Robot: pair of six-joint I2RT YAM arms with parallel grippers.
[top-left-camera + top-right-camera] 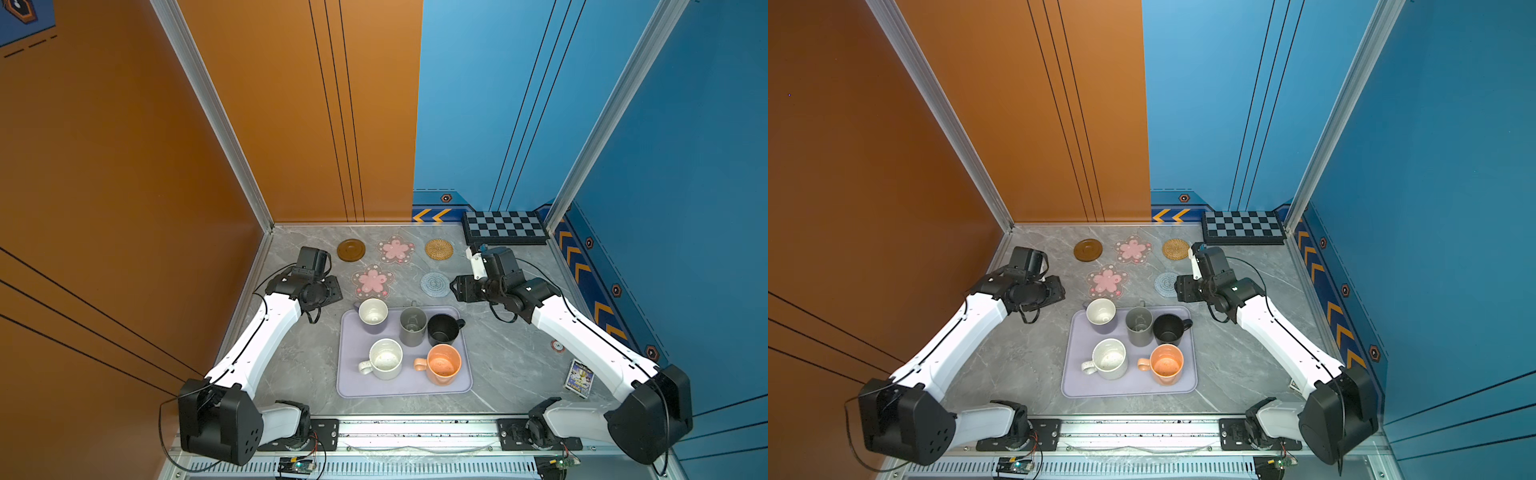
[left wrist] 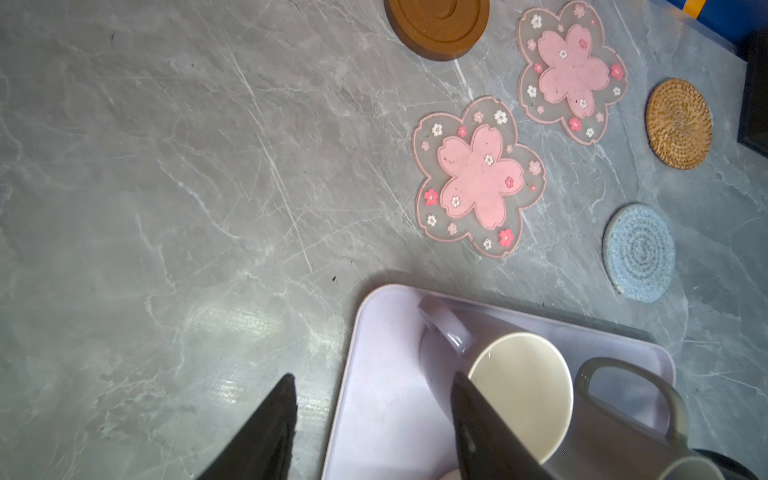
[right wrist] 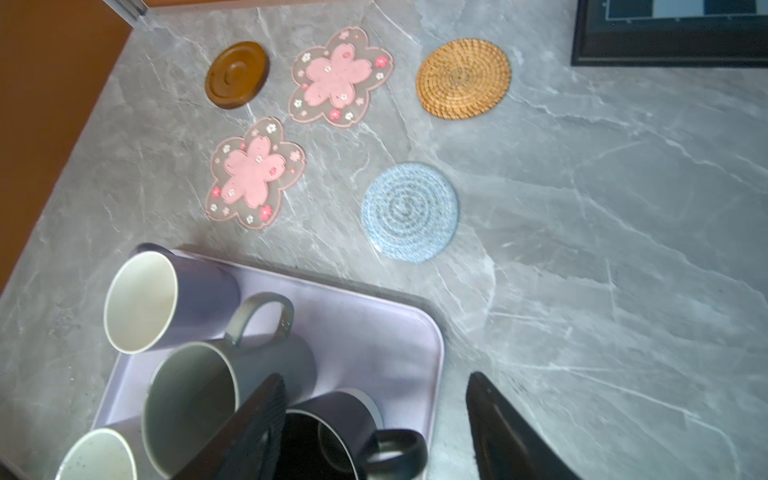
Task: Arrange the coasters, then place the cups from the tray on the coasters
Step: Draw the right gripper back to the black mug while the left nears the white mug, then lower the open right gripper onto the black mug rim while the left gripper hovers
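Note:
Five coasters lie at the back of the table: a brown disc (image 1: 351, 250), two pink flowers (image 1: 395, 249) (image 1: 372, 281), a rattan round (image 1: 439, 249) and a grey-blue woven round (image 1: 435, 284). The lavender tray (image 1: 349, 386) holds the cups: lavender (image 1: 373, 316), tall grey (image 1: 413, 326), black (image 1: 442, 329), white speckled (image 1: 385, 359) and orange (image 1: 444, 365). My left gripper (image 2: 374, 376) hangs open above the tray's back-left corner, beside the lavender cup (image 2: 519, 395). My right gripper (image 3: 376, 376) is open above the tray's back-right corner, over the black cup (image 3: 332, 432), holding nothing.
A black checkered board (image 1: 505, 227) lies flat in the back right corner. A small printed card box (image 1: 579, 378) stands near the right arm's base. Orange and blue walls close in the table on the left, back and right.

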